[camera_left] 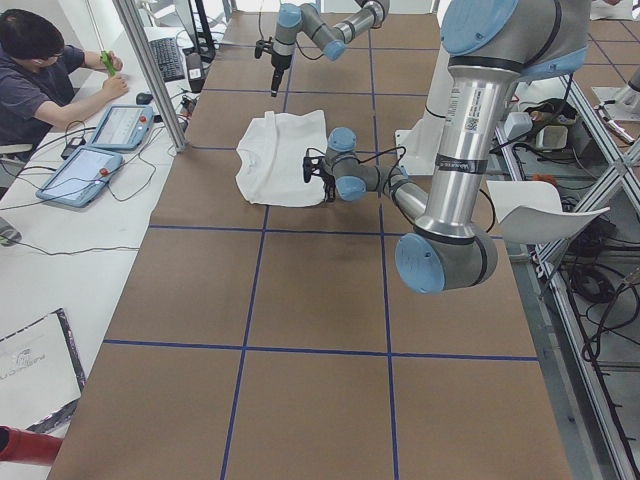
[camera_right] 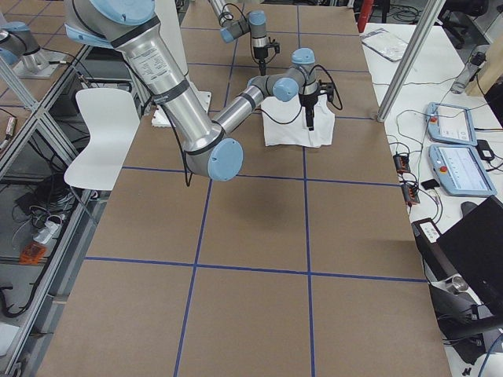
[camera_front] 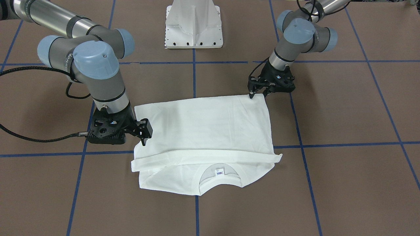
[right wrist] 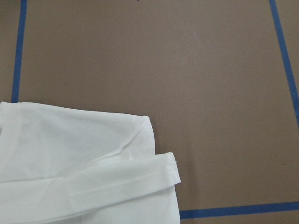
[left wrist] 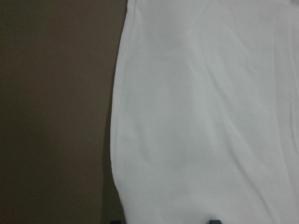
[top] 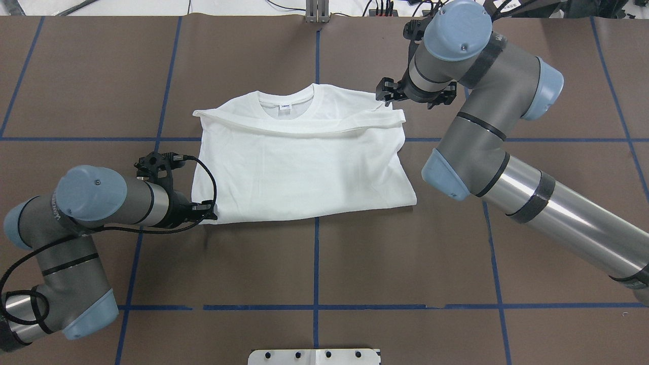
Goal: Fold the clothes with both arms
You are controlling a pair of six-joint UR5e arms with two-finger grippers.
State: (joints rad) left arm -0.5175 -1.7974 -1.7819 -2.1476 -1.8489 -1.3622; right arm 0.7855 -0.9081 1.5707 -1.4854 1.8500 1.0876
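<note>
- Left jaws, spread apart, sit at the shirt (top: 304,167)'s near left hem corner.
- Right jaws, seemingly apart, hover over its far right shoulder, holding nothing.

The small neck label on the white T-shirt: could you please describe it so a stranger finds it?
On the brown papered table with blue tape lines lies a folded white long-sleeved T-shirt. At its edge nearest the front-facing camera sits the ribbed round collar. Inside it is the small white neck label, the only blue-printed patch showing.
</note>
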